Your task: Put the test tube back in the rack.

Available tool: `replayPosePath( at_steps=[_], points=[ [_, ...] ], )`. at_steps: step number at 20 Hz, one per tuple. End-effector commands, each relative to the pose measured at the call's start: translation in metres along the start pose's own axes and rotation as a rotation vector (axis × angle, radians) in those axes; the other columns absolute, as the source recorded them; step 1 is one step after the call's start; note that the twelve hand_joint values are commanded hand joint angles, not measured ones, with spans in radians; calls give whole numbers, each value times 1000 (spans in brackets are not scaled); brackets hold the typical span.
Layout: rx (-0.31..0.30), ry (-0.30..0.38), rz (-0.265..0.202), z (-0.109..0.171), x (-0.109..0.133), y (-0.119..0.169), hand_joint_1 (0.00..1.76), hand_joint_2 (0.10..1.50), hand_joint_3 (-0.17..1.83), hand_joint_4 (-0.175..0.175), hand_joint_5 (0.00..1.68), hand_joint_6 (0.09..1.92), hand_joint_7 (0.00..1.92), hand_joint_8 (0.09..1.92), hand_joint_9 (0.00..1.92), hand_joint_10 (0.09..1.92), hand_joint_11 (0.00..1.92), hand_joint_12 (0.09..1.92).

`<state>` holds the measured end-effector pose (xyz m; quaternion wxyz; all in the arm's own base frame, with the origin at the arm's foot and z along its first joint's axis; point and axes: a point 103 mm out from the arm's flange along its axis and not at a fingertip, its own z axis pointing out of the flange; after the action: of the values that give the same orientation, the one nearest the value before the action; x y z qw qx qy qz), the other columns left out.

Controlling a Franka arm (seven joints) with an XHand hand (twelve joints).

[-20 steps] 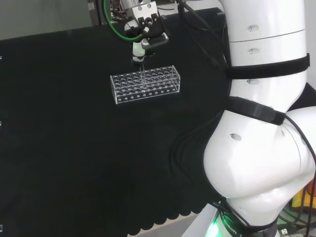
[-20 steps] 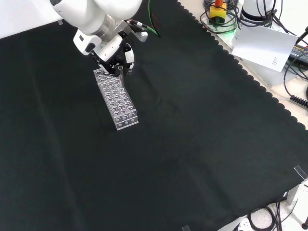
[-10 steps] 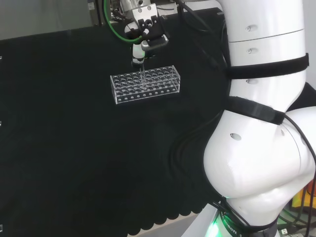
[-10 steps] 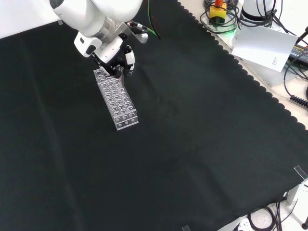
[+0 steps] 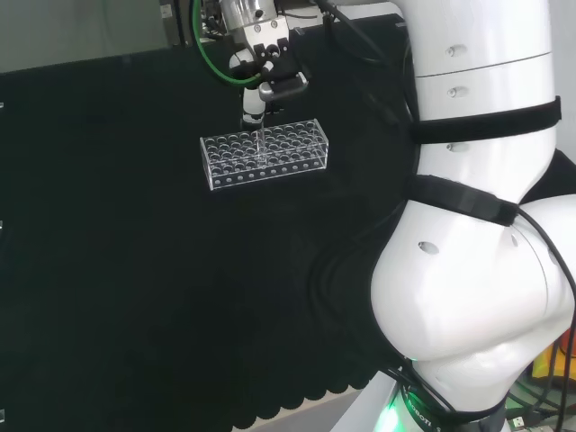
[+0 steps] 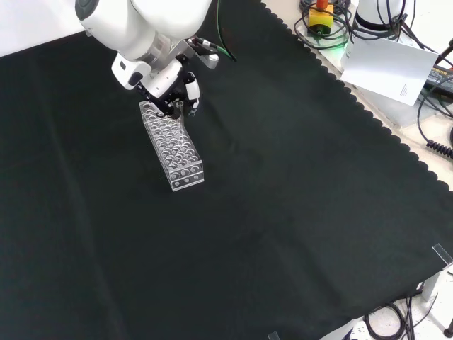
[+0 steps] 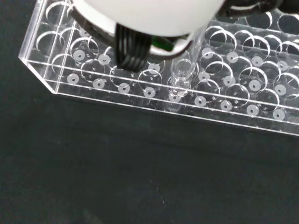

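A clear plastic rack with several rows of holes lies on the black cloth, long side across the head view. It also shows in the front view as rack and in the wrist view as rack. A clear test tube stands upright in a hole near the rack's middle, its lower end down inside the rack. In the wrist view the tube sits in the row next to the rack's long edge. The hand hangs right above it, fingers curled on the tube's top. In the front view the hand is over the rack's far end.
The arm's big white links stand at the head view's right. A white sheet and cables lie beyond the cloth's scalloped edge at the front view's top right. Bare black cloth surrounds the rack.
The hand and wrist have come down a little and turned slightly above the rack. The tube stays upright in its hole, and the rack has not moved.
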<state>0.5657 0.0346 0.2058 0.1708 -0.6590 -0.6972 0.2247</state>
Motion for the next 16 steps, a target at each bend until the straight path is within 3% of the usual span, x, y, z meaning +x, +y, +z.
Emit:
replayPosePath(
  at_steps=[1,11,16],
  points=[
    [10,9,3,7,0,4,1236,602,659,-175,1458,313,1825,394,1753,293,1325,806],
    [25,24,-5,32,5,14,1235,601,660,-175,1458,313,1824,395,1752,292,1325,808],
    [32,32,-1,32,8,15,1235,601,660,-175,1458,313,1823,395,1751,292,1324,809]
  ],
)
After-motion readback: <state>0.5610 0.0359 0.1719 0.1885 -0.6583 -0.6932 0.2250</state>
